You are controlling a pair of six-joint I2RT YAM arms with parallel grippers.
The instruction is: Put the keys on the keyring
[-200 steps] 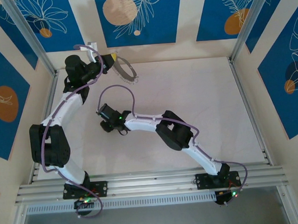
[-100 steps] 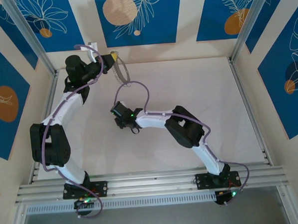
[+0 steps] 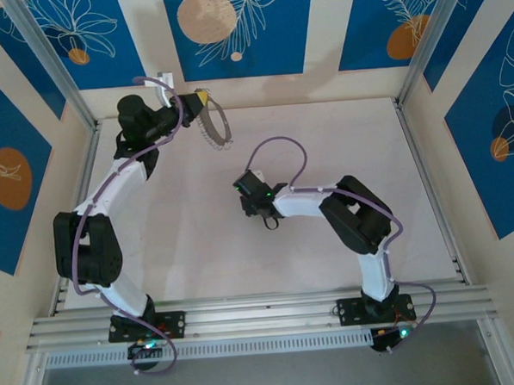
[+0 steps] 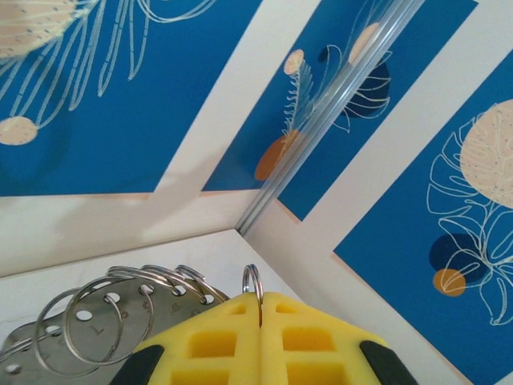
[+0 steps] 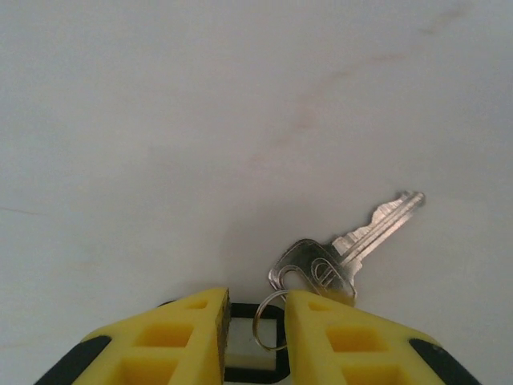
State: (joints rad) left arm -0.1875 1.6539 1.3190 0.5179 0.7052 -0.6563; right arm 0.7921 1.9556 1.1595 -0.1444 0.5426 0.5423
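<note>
My left gripper point(image 3: 199, 101) is raised at the back left corner, shut on the keyring point(image 3: 215, 124), which hangs from it to the right. In the left wrist view its yellow fingers point(image 4: 224, 341) pinch one small wire ring point(image 4: 252, 281). The keyring's silvery holed band point(image 4: 120, 317) with several rings curves off to the left. My right gripper point(image 3: 260, 216) is low over the middle of the table. Its jaws stand narrowly apart around a black-framed white tag point(image 5: 255, 333). From the tag a small ring leads to a silvery key point(image 5: 346, 255) pointing up and right.
Blue-patterned wall panels and aluminium posts point(image 3: 421, 41) close in the white table point(image 3: 341, 145) on three sides. A corner post point(image 4: 321, 120) stands far beyond the left gripper. A metal rail point(image 3: 263, 313) with both arm bases runs along the near edge.
The right arm has swung right, from the left-centre of the table to the middle, with the key tag between its jaws. The left gripper has turned the keyring slightly.
</note>
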